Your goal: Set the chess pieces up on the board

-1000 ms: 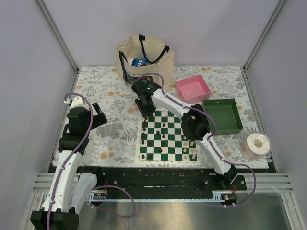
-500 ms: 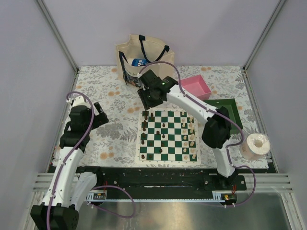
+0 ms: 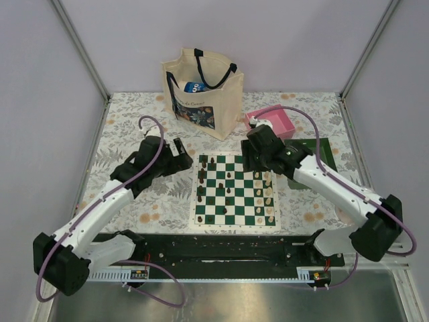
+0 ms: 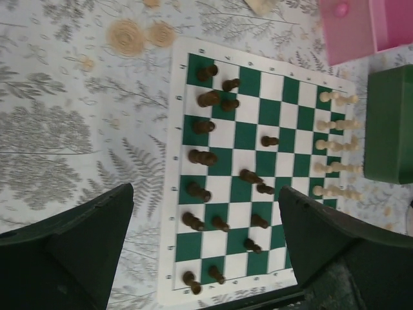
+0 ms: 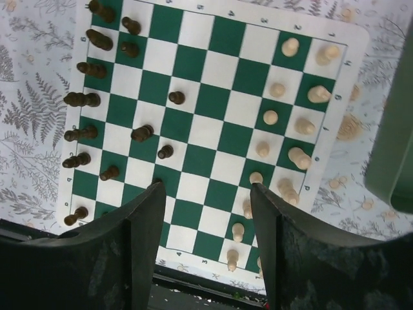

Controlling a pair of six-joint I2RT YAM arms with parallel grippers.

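Floral-print worktop (image 3: 134, 127), five things down on it. The green-and-white board (image 5: 208, 102) lies flat at the near middle. A cream tote bag (image 3: 204, 94) stands upright beyond it at the far side. The pink tray (image 3: 285, 124) sits far right, and the green tray (image 4: 390, 129) sits just beside the board's right edge, nearer than the pink one.

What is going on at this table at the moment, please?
A robot is setting up a chess set. The left gripper and the right gripper both hang open and empty, the left just left of the board and the right above it. The cream pieces stand in roughly two rows along one edge; the dark pieces sit near the opposite edge, several scattered toward the middle.
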